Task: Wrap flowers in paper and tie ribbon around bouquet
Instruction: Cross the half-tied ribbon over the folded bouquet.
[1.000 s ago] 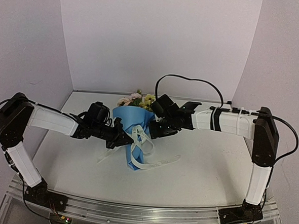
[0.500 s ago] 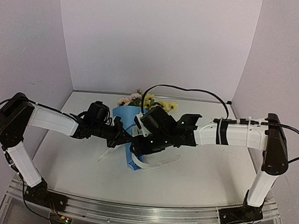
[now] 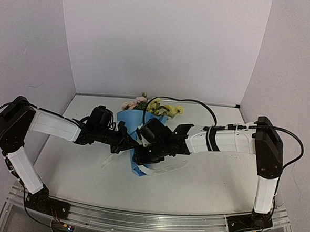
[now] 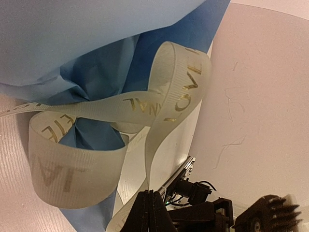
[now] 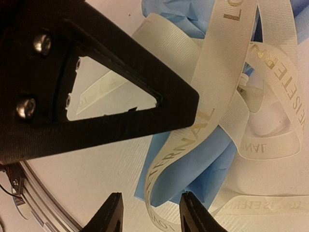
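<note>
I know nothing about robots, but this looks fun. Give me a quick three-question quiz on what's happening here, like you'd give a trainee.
1. True or false: the left gripper is shut on the ribbon.
2. What colour is the paper wrapped around the flowers? A red, B blue, C green.
3. Fill the gap: seen from the right wrist, a strand of ribbon runs ___ the open fingers of the right gripper.

Key: 1 true; 2 B; 3 between.
</note>
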Action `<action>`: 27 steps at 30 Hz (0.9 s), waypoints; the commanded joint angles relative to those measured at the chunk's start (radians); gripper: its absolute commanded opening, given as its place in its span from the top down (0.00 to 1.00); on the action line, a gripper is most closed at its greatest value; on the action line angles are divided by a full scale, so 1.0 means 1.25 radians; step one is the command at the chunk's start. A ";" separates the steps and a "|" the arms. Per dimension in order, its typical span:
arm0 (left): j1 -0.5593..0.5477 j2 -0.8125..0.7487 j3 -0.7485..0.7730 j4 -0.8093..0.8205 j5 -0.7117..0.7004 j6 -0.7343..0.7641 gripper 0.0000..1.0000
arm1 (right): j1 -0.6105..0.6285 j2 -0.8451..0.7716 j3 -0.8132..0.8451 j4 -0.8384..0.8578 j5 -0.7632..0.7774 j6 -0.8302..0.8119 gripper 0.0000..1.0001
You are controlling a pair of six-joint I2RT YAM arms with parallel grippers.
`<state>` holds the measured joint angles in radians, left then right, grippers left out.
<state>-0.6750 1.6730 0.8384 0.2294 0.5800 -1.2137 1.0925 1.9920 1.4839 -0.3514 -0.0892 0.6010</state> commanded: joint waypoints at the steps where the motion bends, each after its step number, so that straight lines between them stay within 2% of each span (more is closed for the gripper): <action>1: 0.006 -0.031 -0.013 0.026 -0.002 -0.003 0.98 | 0.000 -0.005 0.021 0.014 0.033 0.009 0.76; 4: 0.014 -0.046 -0.021 0.020 -0.002 0.002 0.97 | -0.001 -0.012 0.010 0.006 0.043 0.007 0.97; 5: 0.016 -0.051 -0.024 0.017 -0.002 0.005 0.96 | -0.001 -0.015 0.005 0.005 0.047 0.009 1.00; 13: 0.026 -0.091 -0.046 -0.015 -0.008 0.031 0.97 | -0.009 -0.050 -0.033 -0.006 0.067 0.025 1.00; 14: 0.026 -0.095 -0.046 -0.021 -0.009 0.035 0.97 | -0.010 -0.059 -0.040 -0.006 0.068 0.026 0.98; 18: 0.035 -0.104 -0.047 -0.037 -0.014 0.044 0.98 | -0.022 -0.098 -0.075 -0.016 0.115 0.032 0.64; 21: 0.041 -0.106 -0.049 -0.040 -0.014 0.048 0.98 | -0.055 -0.134 -0.127 -0.015 0.139 0.044 0.47; 24: 0.043 -0.105 -0.046 -0.042 -0.012 0.059 0.97 | -0.065 -0.149 -0.149 -0.016 0.160 0.042 0.41; 27: 0.045 -0.100 -0.012 -0.081 -0.011 0.099 0.88 | -0.074 -0.142 -0.170 -0.012 0.165 0.063 0.41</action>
<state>-0.6263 1.5753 0.7831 0.1718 0.5720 -1.1621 1.0141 1.8444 1.3028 -0.3692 0.0586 0.6503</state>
